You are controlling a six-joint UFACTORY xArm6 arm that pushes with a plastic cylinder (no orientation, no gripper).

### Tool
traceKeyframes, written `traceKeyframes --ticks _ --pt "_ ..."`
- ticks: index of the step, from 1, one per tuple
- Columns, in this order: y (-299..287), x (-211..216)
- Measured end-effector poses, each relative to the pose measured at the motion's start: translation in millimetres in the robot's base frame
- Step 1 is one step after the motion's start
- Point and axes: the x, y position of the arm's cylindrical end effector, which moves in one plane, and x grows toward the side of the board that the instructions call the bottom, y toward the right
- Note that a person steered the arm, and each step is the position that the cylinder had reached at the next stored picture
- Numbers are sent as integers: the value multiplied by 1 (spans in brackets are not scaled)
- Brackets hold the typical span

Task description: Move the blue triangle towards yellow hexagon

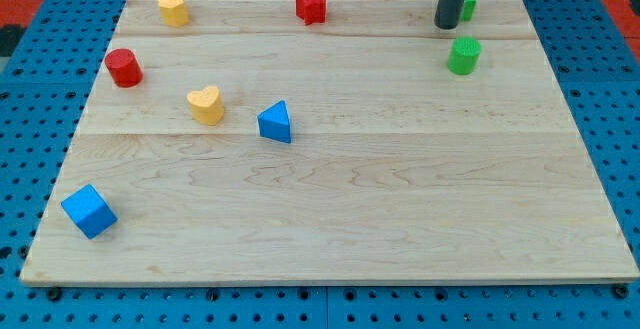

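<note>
**Tip far from the blue triangle, push not yet begun**

The blue triangle [275,123] lies left of centre on the wooden surface [400,199], just to the right of the yellow heart [206,105] and apart from it. The yellow hexagon [173,8] sits near the surface's top-left corner, well apart from the triangle, up and to the view's left of it.

There is no hand on this arm to be apart or together: it ends in a dark rod, and my tip [447,26] rests at the view's top right. It stands just in front of a green block [467,5] that it partly hides, so that block's shape cannot be made out. A green cylinder [464,55] stands just below and to the right. The tip touches no task block and is well apart from the triangle.

I judge that the push has to come from the triangle's lower-right side, since the hexagon lies up and left. The yellow heart sits close to that line and could be nudged. The red cylinder [124,67], the red star [312,4] and the blue cube [89,211] lie clear of the likely path.

No brand, label or writing is readable anywhere in the view.
</note>
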Motion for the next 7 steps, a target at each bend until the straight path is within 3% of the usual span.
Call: traceKeyframes --ticks 4,5,6,7 --pt "3 0" --pt "-27 4" --pt "-98 10" --pt "-158 46"
